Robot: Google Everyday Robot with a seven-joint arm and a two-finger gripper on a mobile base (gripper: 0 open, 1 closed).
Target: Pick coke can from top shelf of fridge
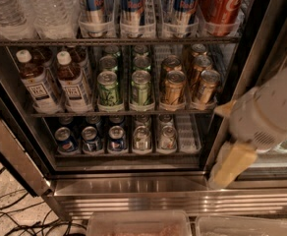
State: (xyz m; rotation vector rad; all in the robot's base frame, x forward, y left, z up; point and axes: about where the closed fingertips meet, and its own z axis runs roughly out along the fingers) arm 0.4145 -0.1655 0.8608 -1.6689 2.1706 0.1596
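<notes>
Coke can (221, 4) sits far rt on top shelf (60, 42) of fridge (133, 191), in a clear lane tray, just beside blue-silver cans (132, 4). Water bottles (40, 6) at left. Gripper (228, 171) hangs low rt by the door frame, well below the can. Nothing seen in it; it's open. Green cans (108, 88) & gold cans (174, 87) one rack down.

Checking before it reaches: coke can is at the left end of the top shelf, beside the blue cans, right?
No, right end, per the camera view: coke can on the top shelf beside the blue cans. The gripper hangs lower right, outside the fridge.
</notes>
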